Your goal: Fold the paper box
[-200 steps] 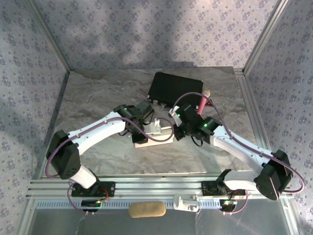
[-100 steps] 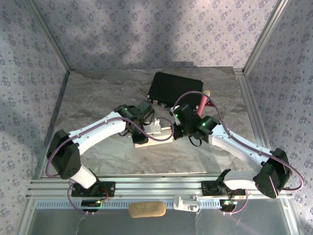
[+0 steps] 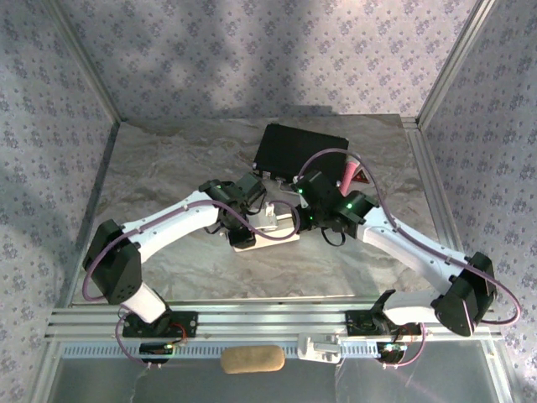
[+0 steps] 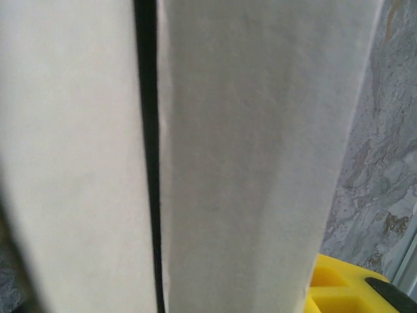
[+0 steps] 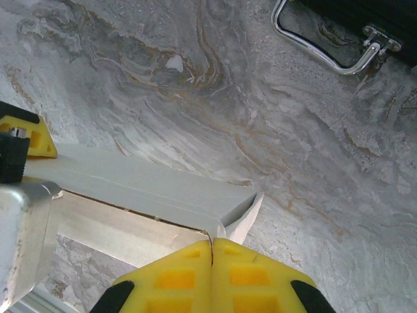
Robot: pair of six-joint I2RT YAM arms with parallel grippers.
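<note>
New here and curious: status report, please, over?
Right jaws shut at paper box corner. Left jaws close against box, state unclear. Black case behind, apart from box.

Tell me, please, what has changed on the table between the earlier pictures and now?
The right arm carried its wrist farther from its base, toward the black hard case and slightly leftward. The white thin-cardboard paper box, the case and the left arm hardly moved; the right gripper kept its jaws closed at the box's corner.
</note>
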